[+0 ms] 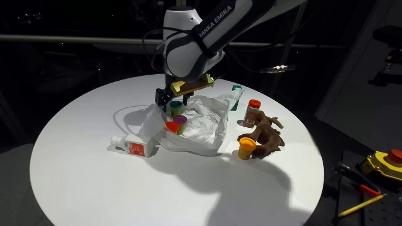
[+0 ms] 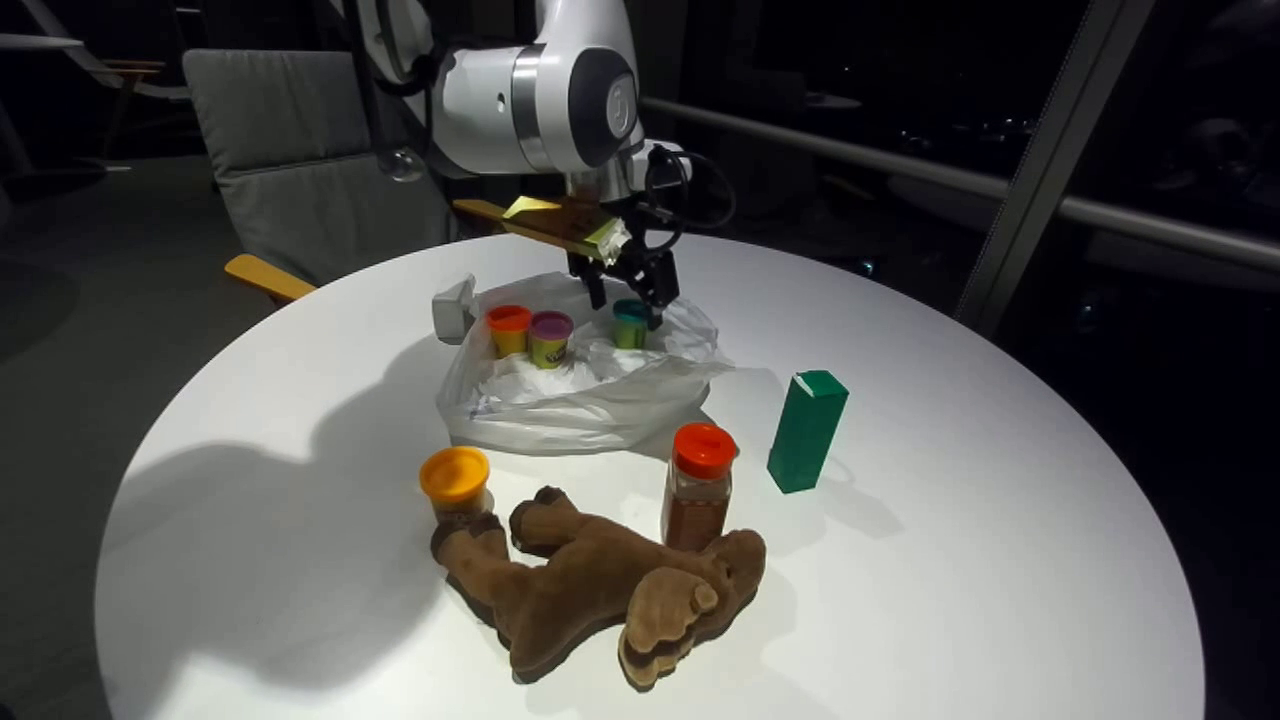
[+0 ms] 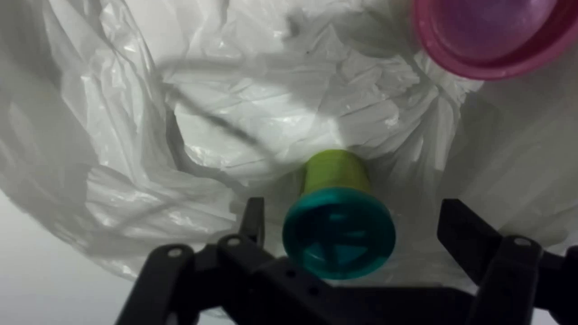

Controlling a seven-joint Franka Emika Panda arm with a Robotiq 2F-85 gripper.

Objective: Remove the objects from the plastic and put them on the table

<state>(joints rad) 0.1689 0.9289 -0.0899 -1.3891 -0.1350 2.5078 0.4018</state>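
My gripper point(image 3: 353, 210) is open in the wrist view, its fingers standing apart on either side of the teal-lidded green cup point(image 3: 339, 225) without touching it. That cup is inside the wrinkled plastic point(image 1: 204, 117). Also in the plastic are the purple-lidded cup point(image 2: 550, 340) and a red-orange-lidded cup point(image 2: 510, 332), side by side. On the white table point(image 2: 950, 560) lies the brown plush animal point(image 2: 590, 590). Beside it stand the red-capped bottle point(image 2: 697, 500) and an orange-lidded yellow cup point(image 2: 456, 482).
A green box point(image 2: 808, 430) stands on the table at the far side of the plastic from a white bottle point(image 1: 135, 145), which lies on its side against the bag. A chair point(image 2: 290, 170) is near the table's edge.
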